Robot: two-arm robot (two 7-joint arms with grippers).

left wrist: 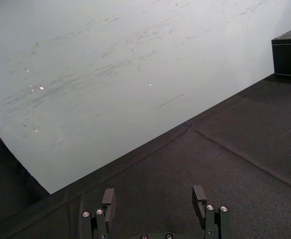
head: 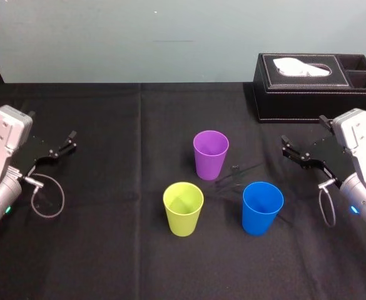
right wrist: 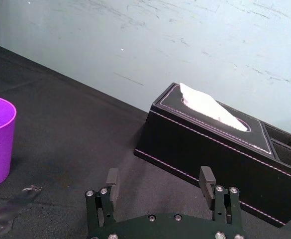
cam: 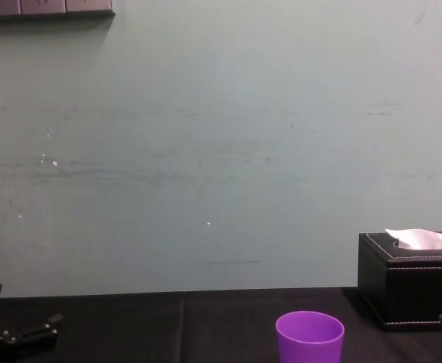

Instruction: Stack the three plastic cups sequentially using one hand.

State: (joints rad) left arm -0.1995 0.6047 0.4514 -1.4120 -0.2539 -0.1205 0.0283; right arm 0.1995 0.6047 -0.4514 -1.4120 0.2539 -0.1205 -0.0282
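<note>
wall [cam: 205, 151]: pale green, scuffed | table [head: 107, 250]: black cloth | tissue box [head: 317, 87]: black

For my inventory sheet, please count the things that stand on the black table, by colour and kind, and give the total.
Purple cup: 1
Blue cup: 1
Yellow-green cup: 1
Black tissue box: 1
Total: 4

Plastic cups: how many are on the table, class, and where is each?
3. The purple cup stands farthest back; the yellow-green cup is nearer, to its left; the blue cup nearer, to its right. None seems hidden.
</note>
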